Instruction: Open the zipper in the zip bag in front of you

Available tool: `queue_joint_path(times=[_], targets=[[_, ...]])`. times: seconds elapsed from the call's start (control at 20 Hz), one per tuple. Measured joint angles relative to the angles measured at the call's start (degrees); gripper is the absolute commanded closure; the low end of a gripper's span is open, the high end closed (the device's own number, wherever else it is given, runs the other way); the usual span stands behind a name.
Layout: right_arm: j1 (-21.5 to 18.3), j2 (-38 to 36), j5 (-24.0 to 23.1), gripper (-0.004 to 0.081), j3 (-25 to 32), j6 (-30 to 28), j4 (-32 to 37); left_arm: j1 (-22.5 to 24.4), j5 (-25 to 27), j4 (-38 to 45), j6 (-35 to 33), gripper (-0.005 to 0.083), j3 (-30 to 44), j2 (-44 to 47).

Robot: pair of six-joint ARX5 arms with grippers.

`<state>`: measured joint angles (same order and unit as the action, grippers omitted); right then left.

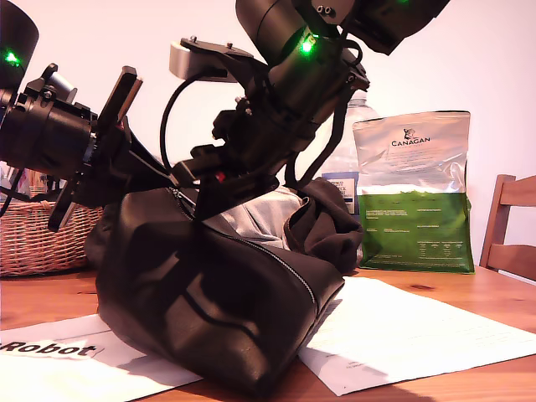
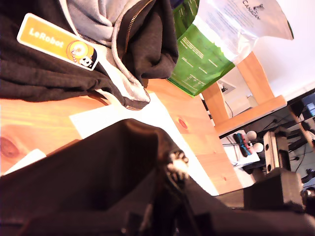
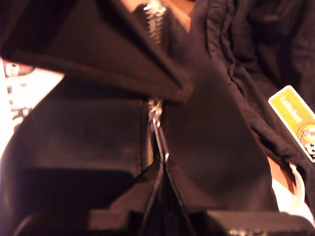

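The dark leather zip bag lies slumped on white paper in the middle of the exterior view. Its silver zipper runs down the top edge toward the exterior view's right. My second gripper comes down from above. In its wrist view it is shut on the thin silver pull tab, with zipper teeth beyond. My first gripper reaches in from the exterior view's left and pinches the bag's raised corner. Its wrist view shows the bag leather and the zipper's end at its dark jaws.
Black and grey garments are heaped behind the bag, one with a yellow LeRobot sticker. The CANAGAN pouch and a bottle stand behind. A wicker basket sits at the exterior view's left, a wooden chair at its right.
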<state>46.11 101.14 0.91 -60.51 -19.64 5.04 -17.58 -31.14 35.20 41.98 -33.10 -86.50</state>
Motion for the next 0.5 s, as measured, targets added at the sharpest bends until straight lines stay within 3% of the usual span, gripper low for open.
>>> queue_joint_path(times=[0.35, 0.5], targets=[[0.0, 0.0, -0.9, 0.0764, 0.0, -1.2, 0.7, 1.3, -1.6, -0.1, -0.8, 0.0798, 0.0, 0.0], [0.0, 0.0, 0.7, 0.0586, 0.0, -1.3, 1.1, 1.5, -4.7, -0.2, -0.8, 0.0798, 0.0, 0.0]])
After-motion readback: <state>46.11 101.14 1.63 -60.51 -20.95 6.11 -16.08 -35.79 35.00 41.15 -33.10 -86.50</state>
